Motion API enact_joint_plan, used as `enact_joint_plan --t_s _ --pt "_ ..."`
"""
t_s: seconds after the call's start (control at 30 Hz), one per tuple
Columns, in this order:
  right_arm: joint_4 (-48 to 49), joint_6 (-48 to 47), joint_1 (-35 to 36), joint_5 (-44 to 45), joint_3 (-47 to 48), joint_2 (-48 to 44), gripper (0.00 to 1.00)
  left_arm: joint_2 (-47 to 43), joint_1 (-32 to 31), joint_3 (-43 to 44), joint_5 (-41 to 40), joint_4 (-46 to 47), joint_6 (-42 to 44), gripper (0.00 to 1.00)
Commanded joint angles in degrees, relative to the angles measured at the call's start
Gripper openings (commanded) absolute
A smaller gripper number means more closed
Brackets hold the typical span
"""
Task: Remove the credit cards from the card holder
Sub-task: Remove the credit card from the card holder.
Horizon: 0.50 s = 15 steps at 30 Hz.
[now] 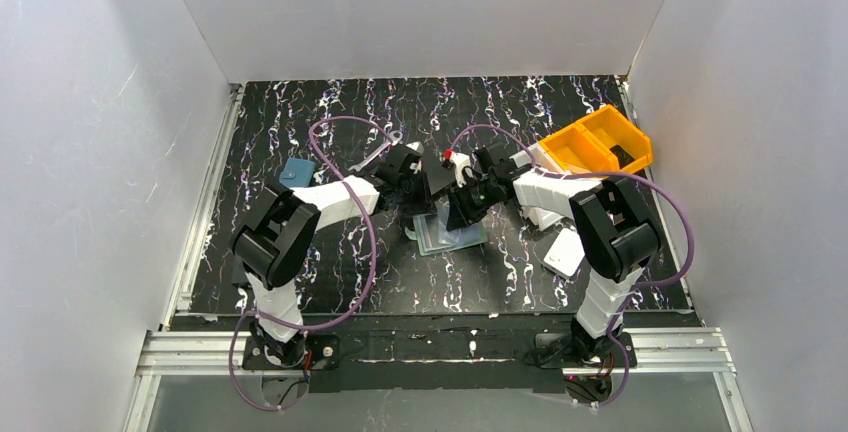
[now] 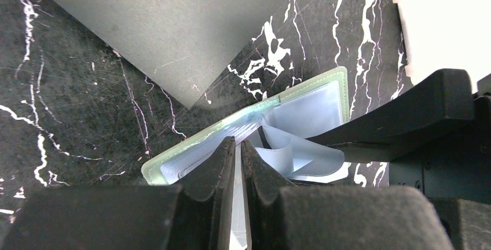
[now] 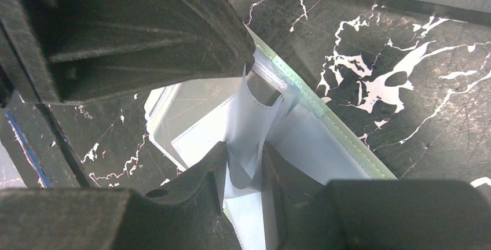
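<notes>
Centrally on the black marbled worktop point(image 1: 500, 274) lies the flat pale mint-green folding card holder point(image 1: 452, 235), spread open with its light-blue plastic sleeves point(image 3: 255, 117) lifted. The right claw point(image 3: 243, 157) pinches one sleeve, fingers nearly together. The left claw point(image 2: 237, 149), just left of it, is closed to a slit on another thin pale sheet. An orange plastic bin point(image 1: 597, 142) sits far right.

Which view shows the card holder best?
Left wrist: the card holder lies open, mint rim and light-blue inner sleeves plainly visible. Right wrist shows part of the mint rim, a lifted sleeve and other stitched sleeves, close up. Top external shows it small and largely covered.
</notes>
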Motion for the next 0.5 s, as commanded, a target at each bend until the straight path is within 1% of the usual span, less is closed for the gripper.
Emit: enact_joint_plan --t_s 0.0,0.2,0.3,0.47 --pt "-1.6 -0.4 -0.2 -0.8 0.7 0.8 0.36 1.1 0.3 1.9 3.2 -0.2 1.9 0.09" --pt "-1.6 -0.6 -0.3 -1.3 0.8 0.5 0.37 1.9 0.3 2.5 5.0 -0.2 2.1 0.1" --pt "-1.7 -0.8 -0.4 -1.7 0.7 0.0 0.42 1.6 0.3 2.1 7.1 2.8 2.0 0.1" --pt "-2.2 -1.3 -1.7 -2.9 1.1 -1.7 0.54 2.0 0.3 1.8 10.0 3.7 2.2 0.1"
